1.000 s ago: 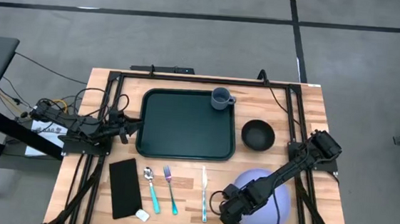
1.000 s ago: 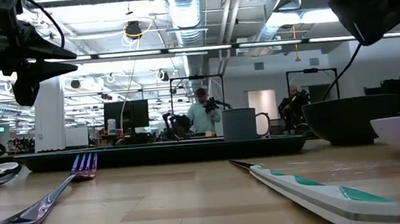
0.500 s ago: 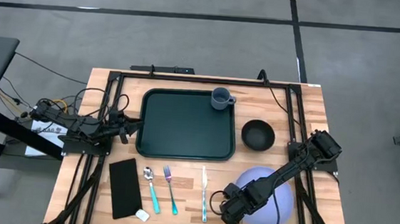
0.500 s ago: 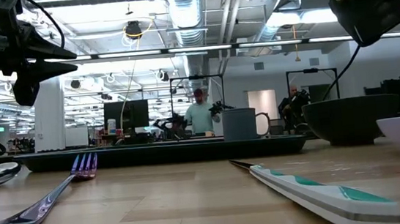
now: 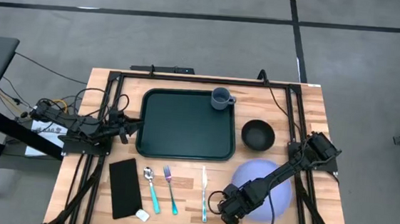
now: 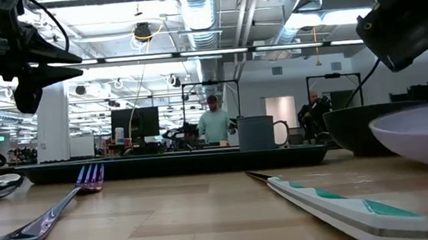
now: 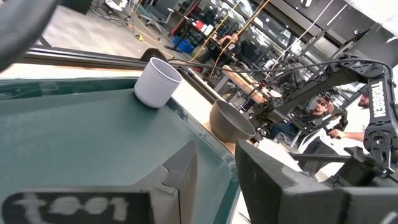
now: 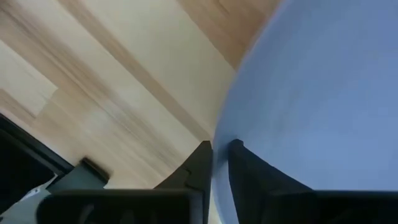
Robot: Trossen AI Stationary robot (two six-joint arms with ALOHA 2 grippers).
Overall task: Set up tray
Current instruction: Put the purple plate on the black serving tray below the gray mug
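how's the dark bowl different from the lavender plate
The dark bowl is small, deep and near black; the lavender plate is wider, shallow and pale. The bowl stands free on the table beside the tray, while the right gripper is closing on the plate's rim. Both are round and off the tray.

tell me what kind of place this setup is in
Probably a robotics lab or open industrial workspace. The low view shows exposed ceiling ducts and strip lights, people at other rigs in the background, and the wooden table stands on a bare concrete floor with cables trailing off it.
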